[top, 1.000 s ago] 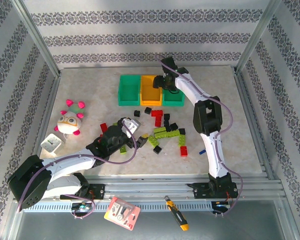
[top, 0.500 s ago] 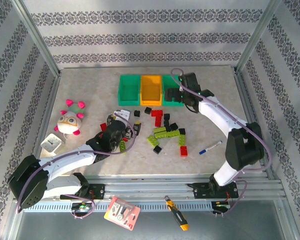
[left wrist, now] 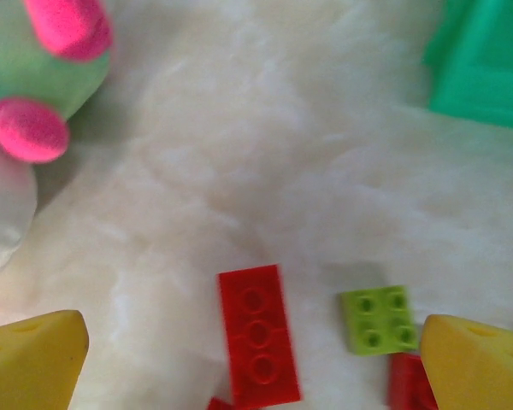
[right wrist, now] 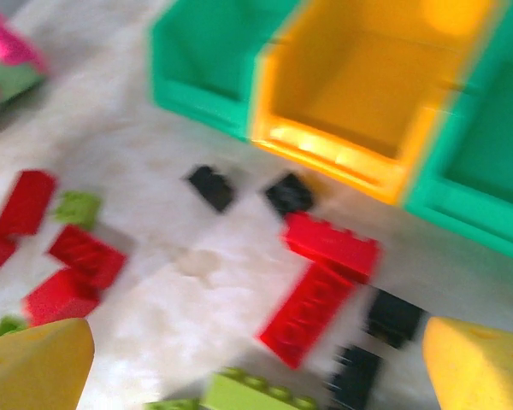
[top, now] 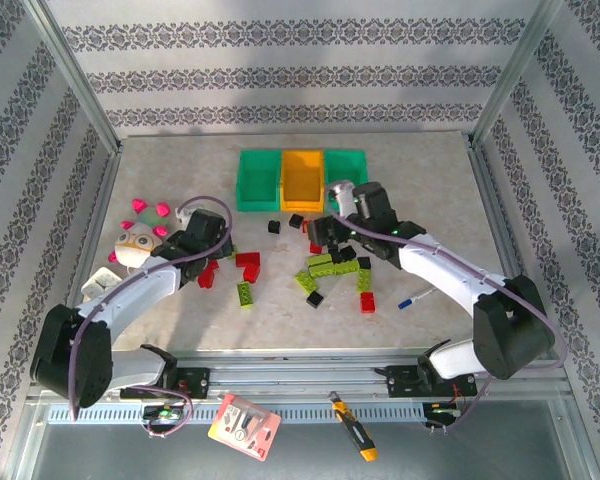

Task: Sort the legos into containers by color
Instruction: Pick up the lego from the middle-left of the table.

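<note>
Red, lime and black legos (top: 325, 265) lie scattered on the table in front of three containers: a green bin (top: 259, 181), an orange-yellow bin (top: 302, 178) and a second green bin (top: 351, 160). My left gripper (top: 216, 250) hovers open over a flat red brick (left wrist: 258, 333), with a small lime brick (left wrist: 376, 319) to its right. My right gripper (top: 325, 232) is open above two red bricks (right wrist: 318, 282), black bricks (right wrist: 289, 194) and a lime brick (right wrist: 248, 395). The three bins (right wrist: 359, 85) stand just beyond it. Neither gripper holds anything.
A round plush toy (top: 140, 236) with pink knobs (left wrist: 30, 128) sits at the left, close to my left gripper. A white cube (top: 98, 285) lies in front of it. A small blue-and-white pen (top: 417, 297) lies right of the pile, under my right arm.
My right gripper has drawn back from the bins and risen over the brick pile. My left gripper has swung left towards the plush toy, leaving red and lime bricks uncovered.
</note>
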Robot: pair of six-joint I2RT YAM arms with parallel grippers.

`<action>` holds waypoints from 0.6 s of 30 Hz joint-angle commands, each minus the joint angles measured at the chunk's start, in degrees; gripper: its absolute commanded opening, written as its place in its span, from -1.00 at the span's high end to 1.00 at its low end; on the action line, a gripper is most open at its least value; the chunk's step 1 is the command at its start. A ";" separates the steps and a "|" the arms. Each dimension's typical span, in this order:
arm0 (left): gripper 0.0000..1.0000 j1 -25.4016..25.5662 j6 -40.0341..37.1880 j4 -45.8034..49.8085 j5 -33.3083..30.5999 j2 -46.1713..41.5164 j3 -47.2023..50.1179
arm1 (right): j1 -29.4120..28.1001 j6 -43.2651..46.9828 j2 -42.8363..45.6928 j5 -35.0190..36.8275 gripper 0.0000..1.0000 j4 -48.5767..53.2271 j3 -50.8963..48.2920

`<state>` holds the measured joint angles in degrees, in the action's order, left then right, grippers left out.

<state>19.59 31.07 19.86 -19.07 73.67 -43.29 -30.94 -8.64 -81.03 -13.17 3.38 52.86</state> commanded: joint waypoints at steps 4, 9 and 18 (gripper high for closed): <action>-0.84 -5.46 3.22 9.23 7.43 9.19 -5.58 | -6.95 4.69 -1.83 -4.72 -0.96 -4.80 2.74; -0.54 -6.76 3.37 8.45 10.18 15.69 -8.92 | -9.19 3.10 -4.39 -4.98 -0.96 -5.16 4.43; -0.04 -7.30 3.80 7.48 12.43 21.89 -11.00 | -9.10 0.75 -3.47 -5.55 -0.96 -7.30 3.48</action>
<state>13.23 34.30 26.02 -7.73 94.37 -52.66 -39.90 -7.14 -85.14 -17.52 -2.15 55.68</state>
